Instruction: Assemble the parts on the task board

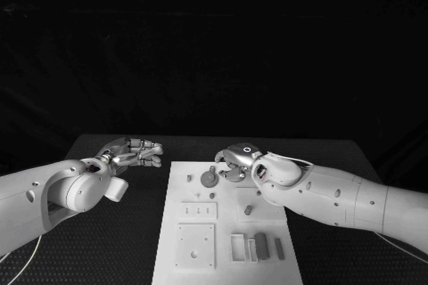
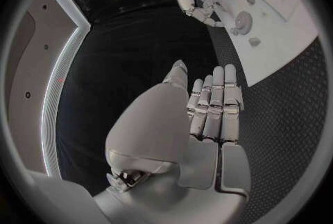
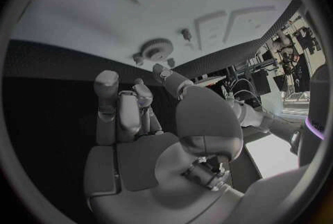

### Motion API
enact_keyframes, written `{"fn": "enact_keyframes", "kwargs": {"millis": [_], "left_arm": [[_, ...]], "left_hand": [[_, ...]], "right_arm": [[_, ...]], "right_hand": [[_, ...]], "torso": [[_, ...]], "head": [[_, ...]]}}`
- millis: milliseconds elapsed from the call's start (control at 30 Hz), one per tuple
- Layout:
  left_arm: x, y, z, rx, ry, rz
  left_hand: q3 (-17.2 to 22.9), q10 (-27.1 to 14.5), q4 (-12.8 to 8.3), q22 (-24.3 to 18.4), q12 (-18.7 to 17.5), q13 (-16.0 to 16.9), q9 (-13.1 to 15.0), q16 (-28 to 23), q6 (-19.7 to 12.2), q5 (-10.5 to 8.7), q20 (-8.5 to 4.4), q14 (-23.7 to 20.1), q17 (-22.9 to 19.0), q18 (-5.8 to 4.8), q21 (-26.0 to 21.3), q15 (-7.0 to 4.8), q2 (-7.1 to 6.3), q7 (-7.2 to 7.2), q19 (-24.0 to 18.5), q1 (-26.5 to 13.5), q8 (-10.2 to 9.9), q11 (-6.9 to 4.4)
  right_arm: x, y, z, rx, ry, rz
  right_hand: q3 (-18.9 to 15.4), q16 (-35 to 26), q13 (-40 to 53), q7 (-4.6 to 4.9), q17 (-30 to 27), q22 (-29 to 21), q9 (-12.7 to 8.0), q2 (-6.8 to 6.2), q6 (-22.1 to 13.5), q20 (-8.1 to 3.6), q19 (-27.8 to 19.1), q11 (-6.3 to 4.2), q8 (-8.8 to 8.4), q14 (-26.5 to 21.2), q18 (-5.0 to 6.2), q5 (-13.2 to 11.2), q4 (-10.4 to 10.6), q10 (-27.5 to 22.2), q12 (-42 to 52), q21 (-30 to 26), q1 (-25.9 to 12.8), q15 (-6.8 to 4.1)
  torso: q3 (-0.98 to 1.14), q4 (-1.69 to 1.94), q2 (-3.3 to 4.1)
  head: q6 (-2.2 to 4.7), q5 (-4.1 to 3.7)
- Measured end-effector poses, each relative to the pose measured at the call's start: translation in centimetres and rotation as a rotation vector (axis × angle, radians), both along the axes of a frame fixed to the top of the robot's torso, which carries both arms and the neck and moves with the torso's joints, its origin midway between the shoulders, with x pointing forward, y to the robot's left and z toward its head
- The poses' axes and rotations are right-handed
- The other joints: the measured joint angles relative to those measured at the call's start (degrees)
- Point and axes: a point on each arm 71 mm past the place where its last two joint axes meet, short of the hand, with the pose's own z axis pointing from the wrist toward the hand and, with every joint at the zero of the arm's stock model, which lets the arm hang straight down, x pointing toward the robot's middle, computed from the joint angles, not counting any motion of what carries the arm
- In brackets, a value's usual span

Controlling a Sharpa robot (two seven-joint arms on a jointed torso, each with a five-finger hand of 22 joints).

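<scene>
Right robot hand (image 1: 236,164) hangs over the far end of the task board (image 1: 226,245), fingers curled in, just beside the round gear part (image 1: 209,177). Probably lining up to grab it; whether it pinches anything, cannot tell. The right wrist view shows the gear (image 3: 157,48) lying flat on the board past the fingertips (image 3: 161,71), apparently apart from them. Left robot hand (image 1: 132,152) waits off the board over the desk (image 1: 133,235), likely keeping clear; left wrist view shows its fingers (image 2: 216,104) pressed together, holding nothing. Other small parts (image 1: 260,245) lie in front of the right robot hand.
</scene>
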Motion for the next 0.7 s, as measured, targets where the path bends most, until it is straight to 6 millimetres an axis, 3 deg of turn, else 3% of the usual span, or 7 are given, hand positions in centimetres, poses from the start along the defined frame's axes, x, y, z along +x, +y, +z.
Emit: {"fn": "enact_keyframes", "kwargs": {"millis": [200, 300, 500, 700], "left_arm": [[0.0, 0.4, 0.0, 0.002, 0.0, 0.007], [0.0, 0.5, 0.0, 0.003, 0.0, 0.01], [0.2, 0.6, -0.1, 0.007, -0.001, 0.013], [0.4, 0.6, -0.2, 0.016, -0.008, 0.01]], "left_hand": [[0.0, 0.0, 0.0, 0.0, 0.0, 0.0, 0.0, 0.0, 0.0, 0.0, 0.0, 0.0, 0.1, 0.59, 0.0, 0.0, 0.0, 0.0, 0.0, 0.0, 0.0, 0.0], [0.0, 0.0, 0.0, 0.0, 0.0, 0.0, 0.0, 0.0, 0.0, 0.0, 0.0, 0.0, 0.1, 0.59, 0.0, 0.0, 0.0, 0.0, 0.0, 0.0, 0.0, 0.0], [0.0, 0.4, 0.0, 0.1, 0.0, 0.0, 0.0, 0.0, 0.0, 0.0, 0.0, 0.4, 0.3, 0.58, 0.0, -0.01, 0.2, 0.0, 0.0, -0.2, 0.0, 0.4], [0.0, 3.3, 0.0, 0.3, 1.0, 0.7, 0.0, -0.2, 0.6, 0.0, 0.04, 0.7, 0.7, 0.57, 0.0, -0.11, 0.2, -0.04, 0.4, -0.2, 0.1, -0.21]], "right_arm": [[-0.2, -3.1, 3.0, 0.041, -0.076, -0.031], [-0.2, -4.5, 3.6, 0.042, -0.087, -0.048], [0.7, -9.0, 4.4, 0.042, -0.057, -0.117], [1.7, -13.0, 3.5, 0.072, 0.055, -0.133]], "right_hand": [[0.4, -0.6, -0.8, 0.0, -1.1, 0.0, -0.2, -2.94, 0.0, -0.02, 0.0, 0.41, 0.0, -0.2, -0.01, 0.0, 1.4, -0.4, 0.0, -0.4, 0.1, 0.22], [0.7, -0.6, -0.9, 0.0, -1.5, 0.0, -0.2, -3.64, 0.0, -0.02, 0.0, 0.41, 0.0, -0.2, -0.02, 0.0, 1.7, -0.4, -0.2, -0.4, 0.5, 0.22], [0.9, -1.2, -1.3, -0.42, -2.6, 0.0, -0.2, -5.27, 0.4, -0.01, 0.0, 0.09, 0.2, -0.6, -0.03, 0.0, 2.2, -0.7, -0.2, -0.7, 1.5, 0.14], [0.9, -2.1, -1.5, -0.62, -4.5, 0.0, -0.2, -5.33, 0.6, 0.11, -0.1, -0.21, 0.46, -1.6, -0.04, 0.0, 2.2, -1.0, -0.5, -1.1, 2.2, -0.04]], "torso": [[0.14, -0.14, 0.0], [0.21, -0.27, -0.02], [0.6, -0.96, -0.1], [1.1, -1.73, -0.26]], "head": [[0.48, -0.33], [0.7, -0.34], [1.2, -0.34], [1.54, -0.19]]}}
